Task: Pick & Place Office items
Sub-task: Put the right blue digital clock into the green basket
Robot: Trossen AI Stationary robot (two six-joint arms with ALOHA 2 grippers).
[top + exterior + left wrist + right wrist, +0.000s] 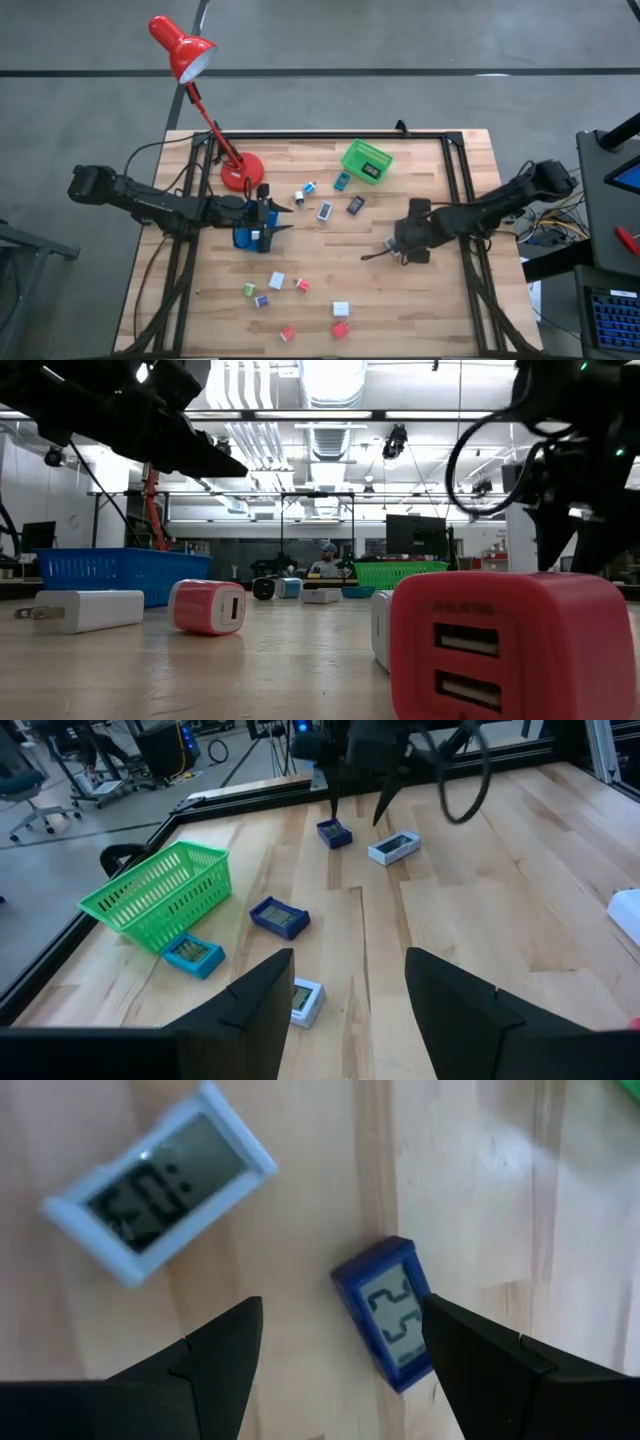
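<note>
Right gripper hangs over mid-table with fingers spread, empty, a dark blue clock just beyond and between its tips and a white clock beside that. Left gripper sits over the blue tray, fingers also apart, holding nothing. Small cube chargers are scattered on the near side, and a teal clock lies just beside the green basket.

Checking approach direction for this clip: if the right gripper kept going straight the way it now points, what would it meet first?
Probably the dark blue clock: in the right wrist view it lies between the open fingers of the right gripper, nearer one finger. The white clock sits off to the side. Depth is uncertain.
</note>
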